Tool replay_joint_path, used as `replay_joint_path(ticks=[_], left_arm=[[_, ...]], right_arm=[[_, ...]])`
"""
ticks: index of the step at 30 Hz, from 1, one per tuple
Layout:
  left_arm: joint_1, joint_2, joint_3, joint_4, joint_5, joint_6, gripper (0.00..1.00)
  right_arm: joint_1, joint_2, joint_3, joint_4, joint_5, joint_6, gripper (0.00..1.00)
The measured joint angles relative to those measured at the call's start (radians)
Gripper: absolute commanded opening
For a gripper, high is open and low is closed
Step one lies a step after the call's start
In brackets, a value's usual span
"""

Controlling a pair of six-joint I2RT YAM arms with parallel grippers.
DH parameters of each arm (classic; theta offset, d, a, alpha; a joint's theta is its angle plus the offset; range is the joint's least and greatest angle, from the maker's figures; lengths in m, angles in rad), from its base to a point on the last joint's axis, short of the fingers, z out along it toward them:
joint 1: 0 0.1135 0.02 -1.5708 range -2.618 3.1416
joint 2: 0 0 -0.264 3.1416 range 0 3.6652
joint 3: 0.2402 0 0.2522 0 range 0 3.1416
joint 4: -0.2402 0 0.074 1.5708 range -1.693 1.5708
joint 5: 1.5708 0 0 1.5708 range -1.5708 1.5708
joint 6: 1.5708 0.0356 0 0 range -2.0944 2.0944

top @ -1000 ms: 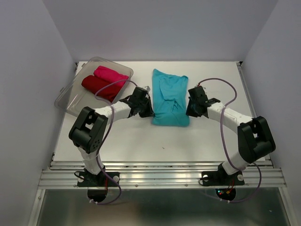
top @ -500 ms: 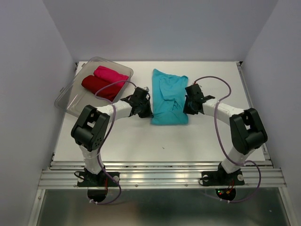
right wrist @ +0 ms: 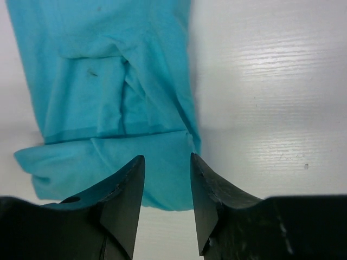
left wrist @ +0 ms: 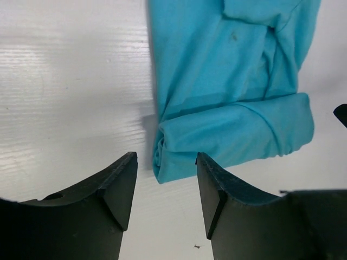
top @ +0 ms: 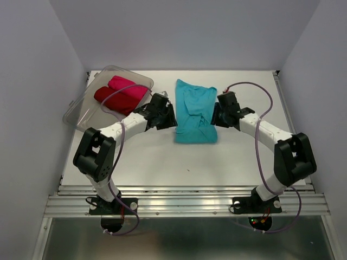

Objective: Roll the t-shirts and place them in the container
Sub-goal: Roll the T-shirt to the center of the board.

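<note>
A turquoise t-shirt (top: 195,108) lies in the middle of the table, its near end rolled into a short roll (top: 196,135). My left gripper (top: 170,117) hovers by the shirt's left edge, open and holding nothing. In the left wrist view the roll (left wrist: 233,132) lies just beyond the left gripper (left wrist: 166,162). My right gripper (top: 215,115) is at the shirt's right edge, also open and empty. In the right wrist view the right gripper (right wrist: 167,160) stands above the roll's end (right wrist: 108,168). A dark red t-shirt (top: 110,97) and a magenta t-shirt (top: 128,85) lie rolled in the tub.
A clear plastic tub (top: 80,116) sits tilted at the table's back left corner. White walls close in the table on the left, right and back. A metal rail (top: 184,203) runs along the near edge by the arm bases.
Both grippers have gone from shut to open and have let go of the turquoise shirt's sides. Both have drifted a little toward the back of the table.
</note>
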Motion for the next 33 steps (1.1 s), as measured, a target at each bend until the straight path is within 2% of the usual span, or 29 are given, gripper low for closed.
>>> replay_joint_path(ticks=[2,5,6,11,17,23,33], left_arm=[[-0.008,-0.024,0.009,-0.003,-0.013,0.0,0.56],[-0.041,-0.04,0.026,-0.005,-0.014,-0.002,0.55],[-0.061,-0.04,0.032,-0.003,-0.011,-0.005,0.54],[-0.117,-0.022,0.038,0.027,0.04,-0.025,0.52],[-0.116,0.093,0.053,0.098,0.089,-0.052,0.5],[-0.109,0.214,0.056,0.126,0.095,-0.057,0.43],[-0.121,0.155,0.069,0.088,0.076,-0.041,0.44]], right_arm=[[0.0,-0.043,0.0,-0.005,-0.013,0.002,0.43],[0.003,-0.091,-0.004,-0.005,-0.033,0.011,0.3],[0.004,-0.101,-0.008,-0.005,-0.041,0.014,0.22],[0.008,-0.114,-0.05,0.014,-0.127,0.018,0.11],[0.008,-0.034,-0.063,0.04,-0.21,0.018,0.09],[0.008,0.105,-0.063,0.048,-0.163,0.033,0.05],[0.015,0.034,-0.053,0.038,-0.103,0.014,0.06]])
